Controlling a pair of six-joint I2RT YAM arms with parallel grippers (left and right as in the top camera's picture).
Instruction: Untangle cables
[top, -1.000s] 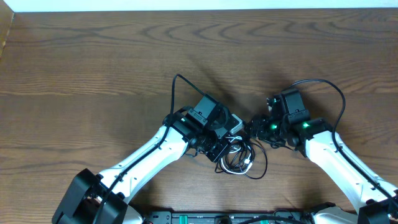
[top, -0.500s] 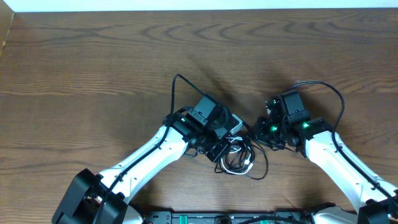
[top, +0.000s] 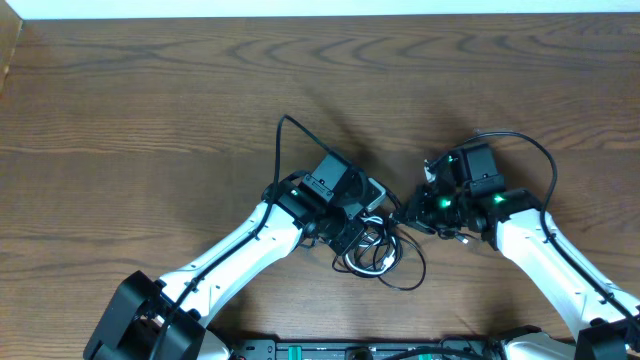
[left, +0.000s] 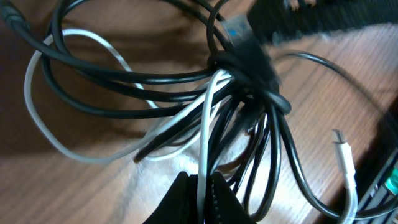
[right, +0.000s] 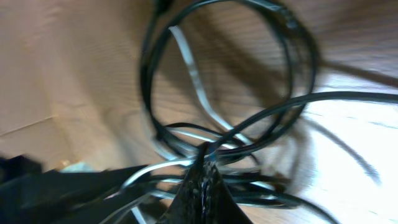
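The cables (top: 385, 262) hang in a tangled bunch over the wooden table between my two arms. In the left wrist view, several black loops (left: 124, 84) gather into a knot (left: 255, 62) with a white cable (left: 62, 143) running through it. My left gripper (left: 204, 182) is shut on that white cable, and a white plug end (left: 344, 152) lies to the right. In the right wrist view, my right gripper (right: 206, 155) is shut on a black cable where several strands cross under a big black loop (right: 292, 37). From overhead, the left gripper (top: 362, 232) and the right gripper (top: 408, 212) nearly touch.
Thick black arm wires (top: 280, 150) arc over the table behind the left wrist and the right wrist (top: 545, 160). The table's far edge (top: 320, 14) meets a white strip. The robot base with green lights (top: 380, 350) sits at the near edge.
My right gripper has shut on a black cable and its wrist has shifted slightly. The bunch has been drawn in a little toward the left. The left gripper keeps hold of the white cable.
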